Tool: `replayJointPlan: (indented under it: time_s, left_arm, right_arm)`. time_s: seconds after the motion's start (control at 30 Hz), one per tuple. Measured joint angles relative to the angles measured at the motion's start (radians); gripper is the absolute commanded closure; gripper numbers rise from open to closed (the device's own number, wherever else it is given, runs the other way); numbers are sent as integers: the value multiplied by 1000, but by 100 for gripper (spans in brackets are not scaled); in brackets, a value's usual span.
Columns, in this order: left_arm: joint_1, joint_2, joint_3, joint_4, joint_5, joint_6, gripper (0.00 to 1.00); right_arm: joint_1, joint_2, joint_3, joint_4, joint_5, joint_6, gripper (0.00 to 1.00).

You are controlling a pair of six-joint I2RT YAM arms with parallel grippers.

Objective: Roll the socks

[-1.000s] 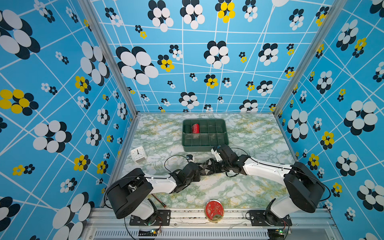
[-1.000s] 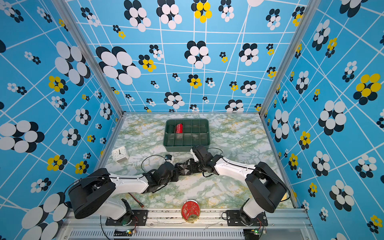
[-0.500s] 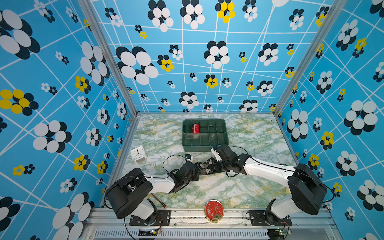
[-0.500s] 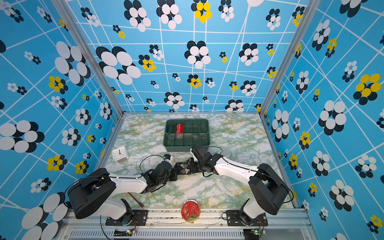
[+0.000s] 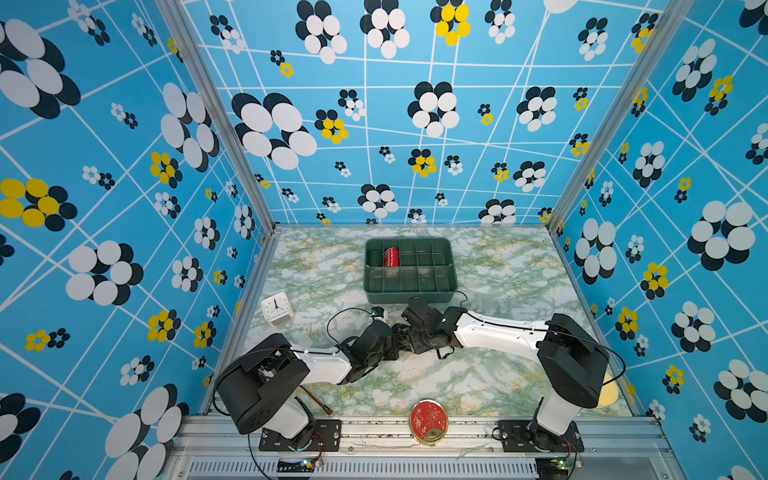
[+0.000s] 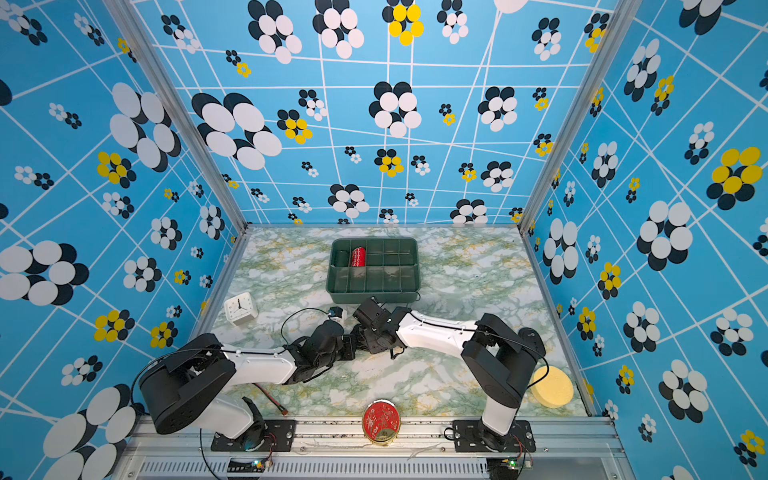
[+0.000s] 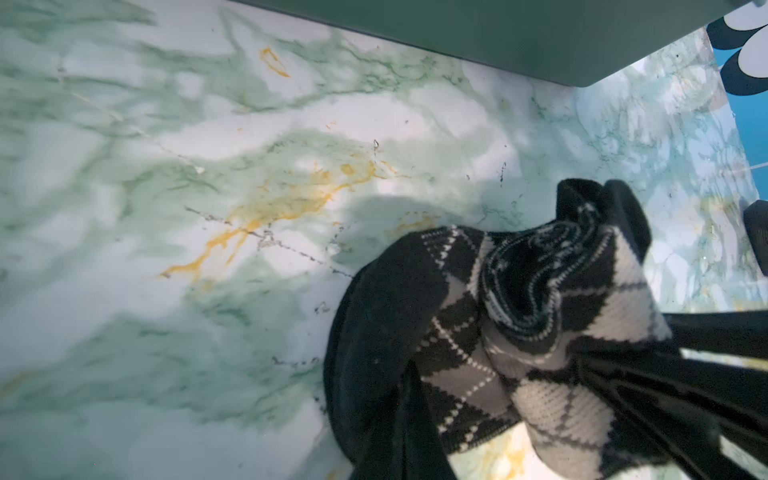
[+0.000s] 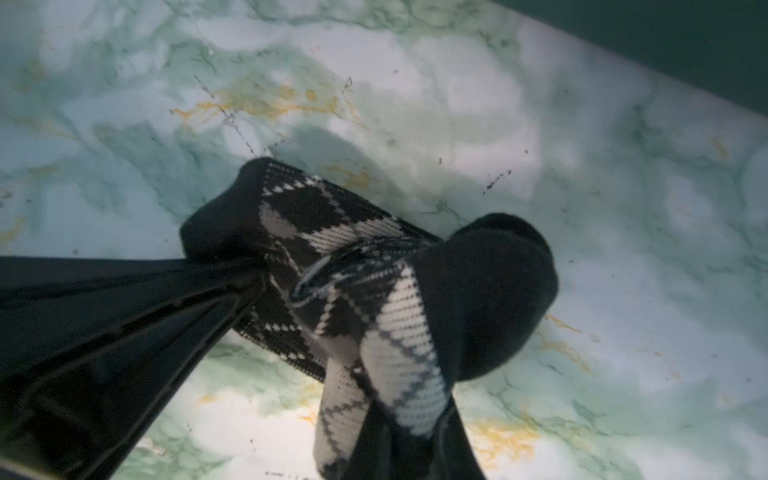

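Black argyle socks (image 7: 540, 399), both jaws clamped tight on them

Socks (image 7: 519, 332) slightly farther left

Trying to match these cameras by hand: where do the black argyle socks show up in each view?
In a top view: socks, a dark bundle at centre, just below the green tray.
In a top view: same spot, below the tray.
Left wrist: lower right.
Right wrist: centre to lower middle.
Shared landmark: the tray, also at each wrist picture's top edge.
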Motion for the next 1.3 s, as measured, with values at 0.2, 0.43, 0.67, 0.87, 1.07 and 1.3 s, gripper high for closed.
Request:
replayJointPlan:
  time_s: [0.2, 0.43, 0.67, 0.87, 1.07, 1.3]
  left_arm:
    - [5, -11, 9, -29, 46, 2, 100]
    - [4, -102, 5, -143, 128, 2, 95]
    - [2, -274, 14, -210, 143, 18, 95]
    - [2, -241, 47, -182, 143, 24, 97]
    - [-5, -146, 47, -95, 142, 0, 99]
    - [-5, -79, 26, 42, 138, -41, 100]
  right_arm:
    - [14, 19, 21, -18, 51, 40, 95]
    - [16, 43, 32, -21, 72, 56, 94]
    - [16, 43, 31, -18, 73, 61, 93]
    - [16, 42, 30, -16, 73, 61, 92]
    - [16, 40, 25, -9, 72, 61, 91]
    - [16, 33, 14, 8, 69, 61, 90]
